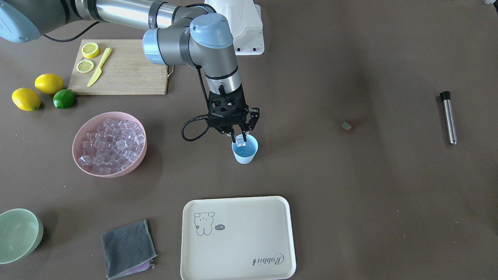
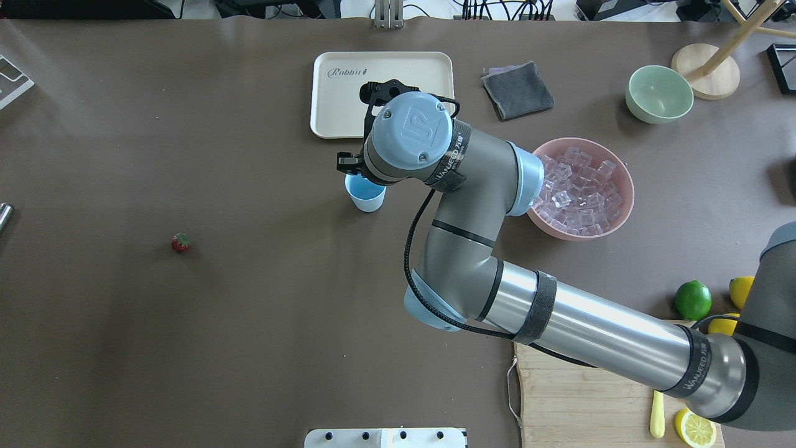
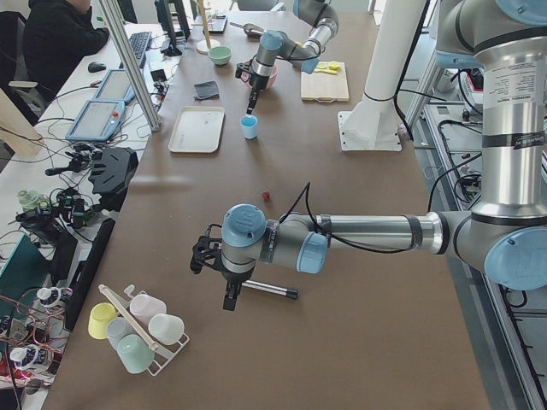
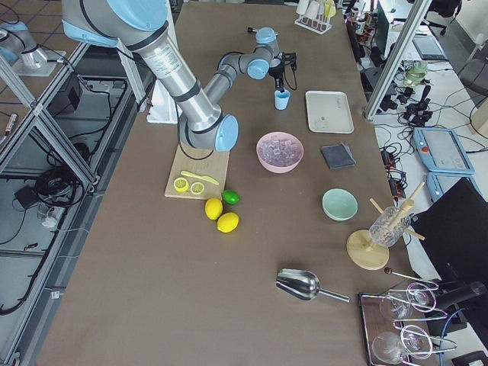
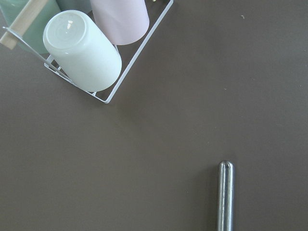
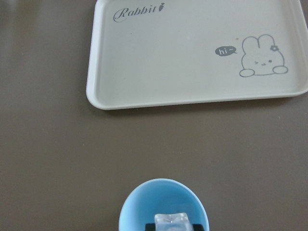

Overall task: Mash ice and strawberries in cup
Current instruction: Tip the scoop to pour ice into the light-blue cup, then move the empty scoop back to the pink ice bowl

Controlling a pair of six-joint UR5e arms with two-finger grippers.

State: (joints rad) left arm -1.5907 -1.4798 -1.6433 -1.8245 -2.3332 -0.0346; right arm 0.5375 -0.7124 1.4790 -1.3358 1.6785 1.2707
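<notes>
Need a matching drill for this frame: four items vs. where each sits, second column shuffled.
Items:
1 strawberry
2 blue cup
3 yellow knife
4 grey cloth

Places:
A on the cutting board
B under the right gripper, which holds an ice cube
C beside the tray
D alone on bare table

Pairs: 1-D, 2-B, 3-A, 4-C

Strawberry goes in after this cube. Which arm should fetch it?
Left, probably. The strawberry lies on the robot's left side, nearer the left claw, which hangs by the muddler. The right claw is busy, shut on ice over the cup.
</notes>
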